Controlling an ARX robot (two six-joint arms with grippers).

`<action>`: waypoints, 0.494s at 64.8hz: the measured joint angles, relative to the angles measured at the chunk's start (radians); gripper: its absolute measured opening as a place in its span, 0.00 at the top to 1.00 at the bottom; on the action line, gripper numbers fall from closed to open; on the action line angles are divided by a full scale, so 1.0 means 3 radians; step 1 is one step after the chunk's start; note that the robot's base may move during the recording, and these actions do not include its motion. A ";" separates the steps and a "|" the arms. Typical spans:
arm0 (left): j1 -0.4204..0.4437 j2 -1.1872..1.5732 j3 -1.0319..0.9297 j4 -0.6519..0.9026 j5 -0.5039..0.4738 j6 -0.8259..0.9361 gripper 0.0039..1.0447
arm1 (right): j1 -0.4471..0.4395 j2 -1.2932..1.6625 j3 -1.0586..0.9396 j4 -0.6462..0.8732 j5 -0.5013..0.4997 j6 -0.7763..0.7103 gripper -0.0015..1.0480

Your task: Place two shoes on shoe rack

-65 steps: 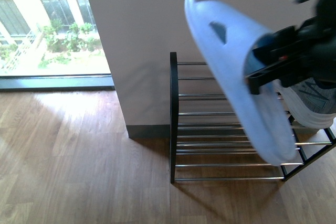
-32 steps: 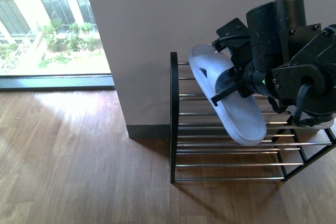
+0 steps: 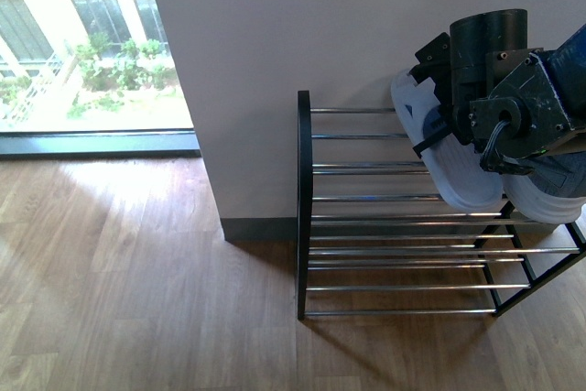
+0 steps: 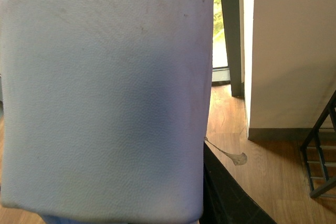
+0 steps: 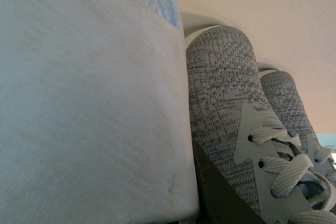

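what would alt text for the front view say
The robot's right end effector holds a pale blue sandal over the top shelf of a black-framed shoe rack, beside a grey sneaker. The rack stands on a wood floor against a plain wall, with a window at left.

Nothing to read there: no lettering, brand or number showed on the pale blue sandal, the grey sneakers or the shoe rack.

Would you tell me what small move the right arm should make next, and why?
Probably ease the sandal down flat onto the top bars of the shoe rack; the right gripper holds it tilted over them, close beside the grey sneakers.
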 joint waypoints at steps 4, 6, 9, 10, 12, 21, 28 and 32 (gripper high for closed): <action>0.0000 0.0001 0.0000 0.0000 0.0000 0.0000 0.98 | -0.0010 0.0000 0.0001 -0.0018 0.0003 0.0005 0.99; 0.0000 0.0001 0.0000 0.0000 -0.0001 0.0000 0.98 | -0.0014 -0.0003 -0.0001 -0.0027 0.0001 0.0006 0.98; 0.0000 0.0001 0.0000 0.0000 0.0000 0.0000 0.98 | -0.0022 -0.0020 -0.0020 -0.0032 -0.0015 0.0018 0.93; 0.0000 0.0001 0.0000 0.0000 0.0000 0.0000 0.98 | -0.0028 -0.0036 -0.0041 -0.0028 -0.0027 0.0022 0.89; -0.0001 0.0001 0.0000 0.0000 0.0001 0.0000 0.98 | -0.0042 -0.0069 -0.0103 -0.0004 -0.0065 0.0043 0.83; 0.0000 0.0001 0.0000 0.0000 0.0000 0.0000 0.98 | -0.0094 -0.0270 -0.0364 -0.0005 -0.0239 0.0197 0.64; 0.0000 0.0001 0.0000 0.0000 0.0000 0.0000 0.98 | -0.0123 -0.0528 -0.0576 -0.0067 -0.0441 0.0366 0.51; 0.0000 0.0001 0.0000 0.0000 0.0000 0.0000 0.98 | -0.0130 -0.0730 -0.0710 -0.0116 -0.0589 0.0516 0.42</action>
